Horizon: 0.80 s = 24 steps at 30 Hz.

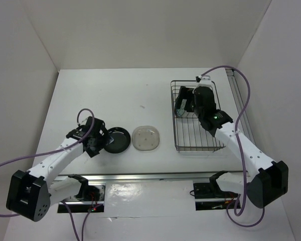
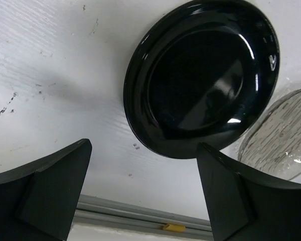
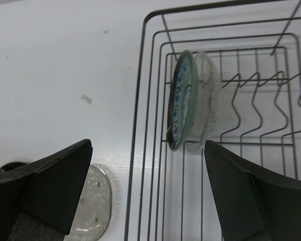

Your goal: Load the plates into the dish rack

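I see left jaws and right jaws spread, empty. Patterned plate (image 3: 179, 100) and glass plate (image 3: 209, 95) stand upright inside the dish rack (image 1: 195, 136); black plate (image 1: 116, 139) and grey plate (image 1: 146, 137) lie on the bench (image 1: 115, 90) left of it.

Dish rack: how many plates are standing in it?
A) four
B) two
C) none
B: the right wrist view shows just a blue-green plate and a clear plate standing on edge in the dish rack, while the black plate and the grey plate lie outside it.
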Each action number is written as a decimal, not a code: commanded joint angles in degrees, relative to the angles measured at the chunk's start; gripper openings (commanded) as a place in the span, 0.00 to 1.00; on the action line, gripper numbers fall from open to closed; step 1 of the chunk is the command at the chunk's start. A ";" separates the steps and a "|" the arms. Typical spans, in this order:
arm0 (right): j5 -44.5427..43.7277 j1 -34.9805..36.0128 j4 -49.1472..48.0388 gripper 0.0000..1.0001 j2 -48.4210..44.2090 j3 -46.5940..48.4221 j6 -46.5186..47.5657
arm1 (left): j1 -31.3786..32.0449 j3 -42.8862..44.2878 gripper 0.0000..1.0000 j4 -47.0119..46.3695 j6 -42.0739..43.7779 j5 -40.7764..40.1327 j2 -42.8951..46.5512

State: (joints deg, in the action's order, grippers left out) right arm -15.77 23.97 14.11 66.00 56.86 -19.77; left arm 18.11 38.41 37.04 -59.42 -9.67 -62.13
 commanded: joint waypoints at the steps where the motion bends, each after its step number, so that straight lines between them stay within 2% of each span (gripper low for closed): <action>1: 5.13 1.61 -4.34 1.00 1.06 0.27 1.58 | 0.35 -1.67 0.98 -6.44 -6.50 -1.58 -0.44; 9: 5.05 5.91 -6.73 1.00 0.54 -1.05 1.58 | 0.35 -5.89 0.92 -11.37 -8.87 -4.56 -5.20; 16: 5.05 6.44 -6.20 1.00 -0.08 -1.05 2.63 | 0.35 -8.52 0.78 -16.03 -10.10 -5.18 -7.13; 18: 5.05 6.44 -6.20 1.00 -0.08 -0.35 2.63 | 0.35 -8.53 0.68 -16.90 -10.63 -5.18 -8.27; 20: 5.05 6.44 -6.20 1.00 -0.08 -0.35 2.63 | 0.35 -8.53 0.64 -16.91 -10.63 -5.18 -9.41; 24: 3.91 6.44 -6.20 1.00 -1.40 -0.87 2.63 | 0.35 -7.39 0.61 -16.38 -11.16 -4.65 -11.79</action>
State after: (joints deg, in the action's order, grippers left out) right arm -10.76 29.87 10.48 67.40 56.12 -18.09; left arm 18.22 31.77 19.40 -69.47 -13.91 -71.22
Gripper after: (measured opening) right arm 0.999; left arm 0.618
